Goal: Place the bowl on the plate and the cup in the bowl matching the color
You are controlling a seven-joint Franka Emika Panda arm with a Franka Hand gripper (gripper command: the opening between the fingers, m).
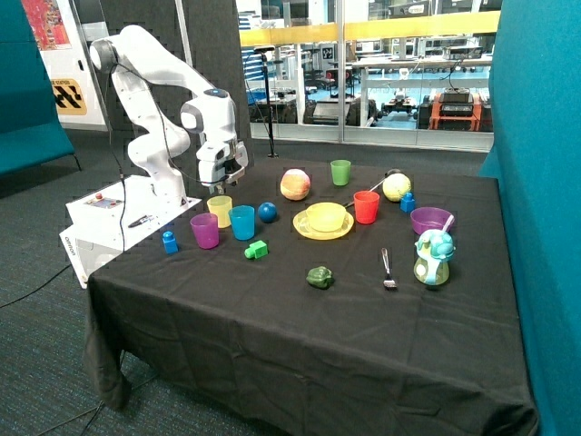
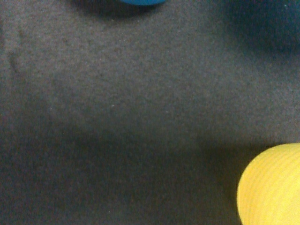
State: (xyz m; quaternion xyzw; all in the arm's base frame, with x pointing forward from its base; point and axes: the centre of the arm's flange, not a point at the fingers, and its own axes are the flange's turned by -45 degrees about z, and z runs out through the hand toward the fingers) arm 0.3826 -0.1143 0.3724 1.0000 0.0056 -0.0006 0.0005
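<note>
In the outside view the white arm point(image 1: 154, 100) bends down over the far corner of the black-draped surface point(image 1: 300, 318), and its gripper point(image 1: 218, 187) hangs just above the yellow cup point(image 1: 220, 210); whether the jaws are released or clenched cannot be told from here. The cup stands upright on the cloth, touching or just beside a blue cup point(image 1: 241, 222), with a purple cup point(image 1: 204, 230) near them on the front side and a blue ball point(image 1: 267, 212) beside the blue cup. The yellow bowl point(image 1: 326, 216) already sits on the yellow plate point(image 1: 303, 227) near the middle of the surface, well apart from the yellow cup, which is not in the bowl. A red cup point(image 1: 366, 206) stands just beside the plate, a green cup point(image 1: 340, 172) farther back, and a purple bowl point(image 1: 430, 219) toward the right edge. In the wrist view the camera looks down on dark cloth point(image 2: 131, 112); the ribbed side of the cup point(image 2: 274, 185) shows at one corner and a sliver of the blue ball point(image 2: 140, 2) at the opposite edge. No fingers show here, so the jaws' state stays unknown.
</note>
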